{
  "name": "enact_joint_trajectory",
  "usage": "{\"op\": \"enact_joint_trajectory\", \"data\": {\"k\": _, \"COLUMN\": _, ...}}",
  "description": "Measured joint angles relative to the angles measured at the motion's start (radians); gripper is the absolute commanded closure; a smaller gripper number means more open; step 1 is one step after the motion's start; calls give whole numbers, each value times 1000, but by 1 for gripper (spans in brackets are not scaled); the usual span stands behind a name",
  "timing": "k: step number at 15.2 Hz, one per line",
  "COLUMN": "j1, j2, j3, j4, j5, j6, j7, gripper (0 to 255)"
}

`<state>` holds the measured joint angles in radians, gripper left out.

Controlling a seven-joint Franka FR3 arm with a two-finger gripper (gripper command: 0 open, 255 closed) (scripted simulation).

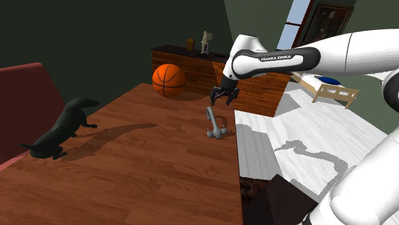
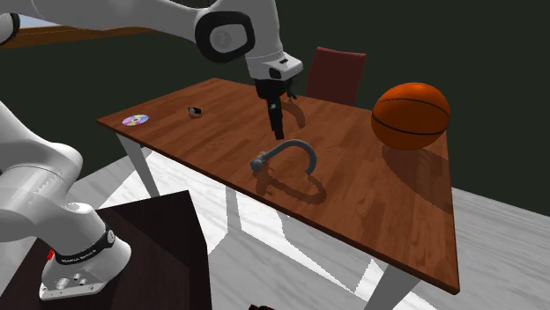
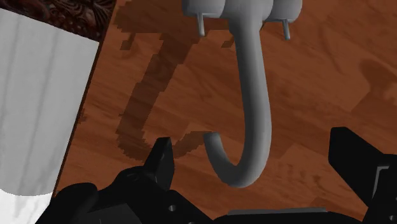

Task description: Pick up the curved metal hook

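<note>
One black two-finger gripper (image 1: 223, 100), fingers spread, hovers just above a grey curved metal hook (image 1: 211, 120) on a brown wooden table (image 1: 140, 172).
Left to right in the shoulder view: black dog figure (image 1: 61, 128), orange basketball (image 1: 169, 79), then the hook. Its bend lies between the fingers, untouched, and nothing blocks it.

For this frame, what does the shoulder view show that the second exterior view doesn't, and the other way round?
Shoulder view: a black dog figure on the table, a dresser behind it, and a bed.
Second exterior view: a shiny disc near one table corner.
Both: the grey hook on the table, the basketball, and the open end effector above the hook.
</note>
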<state>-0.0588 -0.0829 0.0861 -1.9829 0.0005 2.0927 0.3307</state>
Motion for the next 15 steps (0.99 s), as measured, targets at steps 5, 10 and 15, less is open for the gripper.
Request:
{"op": "enact_joint_trajectory", "data": {"k": 5, "j1": -2, "j2": 148, "j3": -2, "j4": 117, "j5": 17, "j6": 35, "j7": 38, "gripper": 0}}
{"op": "enact_joint_trajectory", "data": {"k": 10, "j1": -1, "j2": 174, "j3": -1, "j4": 77, "j5": 18, "j6": 101, "j7": 41, "gripper": 0}}
{"op": "enact_joint_trajectory", "data": {"k": 15, "j1": 0, "j2": 179, "j3": -1, "j4": 65, "j5": 17, "j6": 119, "j7": 42, "gripper": 255}}
